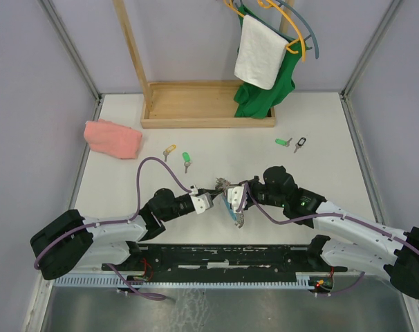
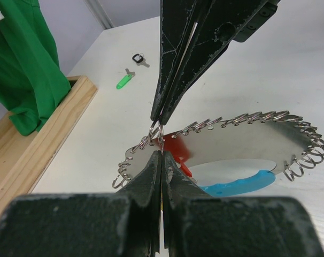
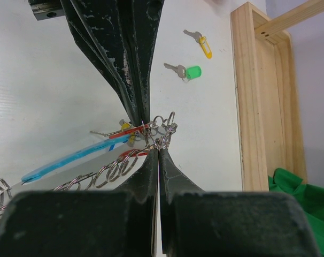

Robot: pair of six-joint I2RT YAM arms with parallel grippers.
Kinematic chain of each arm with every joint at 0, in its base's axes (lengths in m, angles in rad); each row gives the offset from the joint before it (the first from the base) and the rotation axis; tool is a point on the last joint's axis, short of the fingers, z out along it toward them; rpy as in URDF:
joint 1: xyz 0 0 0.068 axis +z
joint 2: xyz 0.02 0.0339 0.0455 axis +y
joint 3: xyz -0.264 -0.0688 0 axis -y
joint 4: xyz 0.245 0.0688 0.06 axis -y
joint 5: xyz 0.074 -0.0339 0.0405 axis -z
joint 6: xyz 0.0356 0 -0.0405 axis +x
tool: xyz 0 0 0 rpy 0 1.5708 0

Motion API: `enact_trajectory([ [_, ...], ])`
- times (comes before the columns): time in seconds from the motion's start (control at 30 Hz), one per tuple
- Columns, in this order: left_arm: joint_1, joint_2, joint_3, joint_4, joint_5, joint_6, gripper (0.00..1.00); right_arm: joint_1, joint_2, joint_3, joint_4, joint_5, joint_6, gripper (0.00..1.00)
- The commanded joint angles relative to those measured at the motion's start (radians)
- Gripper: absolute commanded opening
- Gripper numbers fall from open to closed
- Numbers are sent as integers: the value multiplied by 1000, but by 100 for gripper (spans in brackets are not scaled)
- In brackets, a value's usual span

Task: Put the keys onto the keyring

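Observation:
The keyring (image 1: pixel 230 194) is a bunch with a light-blue plastic piece (image 2: pixel 237 184), a chain of grey metal rings (image 2: pixel 247 119) and a red tag (image 2: pixel 175 144). It hangs between both grippers, just above the table's near middle. My left gripper (image 2: pixel 161 152) is shut on a small ring of the chain. My right gripper (image 3: pixel 158 150) is shut on rings right beside it, tip to tip with the left one. Loose keys lie farther back: one with a yellow tag (image 1: pixel 169 150), one with a green tag (image 1: pixel 186 159), another green one (image 1: pixel 283 142) and a black one (image 1: pixel 301 144).
A wooden rack base (image 1: pixel 208 104) stands at the back, with a green garment (image 1: pixel 261 97) and a white towel (image 1: pixel 259 52) hanging over it. A pink cloth (image 1: pixel 113 138) lies at the back left. White walls close off the table's sides.

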State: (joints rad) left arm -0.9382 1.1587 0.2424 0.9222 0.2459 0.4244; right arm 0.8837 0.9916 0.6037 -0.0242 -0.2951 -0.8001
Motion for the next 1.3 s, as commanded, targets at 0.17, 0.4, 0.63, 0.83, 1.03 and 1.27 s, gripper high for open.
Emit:
enact_trajectory([
  [0.17,-3,0,27,88,4,-26,3,6,-10,20,45,-38,-2,1],
  [0.4,-2,3,24,93,-11,-29,3,5,-12,21,35,-60,-11,1],
  [0.63,-2,6,22,92,-15,-33,3,6,-15,22,25,-65,-20,1],
  [0.83,-1,6,9,87,-16,-33,3,5,-21,21,9,-45,-13,1],
  [1.03,-1,-42,-44,44,-31,-87,3,6,12,71,-80,16,152,1],
  [1.27,-2,-136,-70,-94,-73,-231,3,6,98,95,-150,135,487,1],
])
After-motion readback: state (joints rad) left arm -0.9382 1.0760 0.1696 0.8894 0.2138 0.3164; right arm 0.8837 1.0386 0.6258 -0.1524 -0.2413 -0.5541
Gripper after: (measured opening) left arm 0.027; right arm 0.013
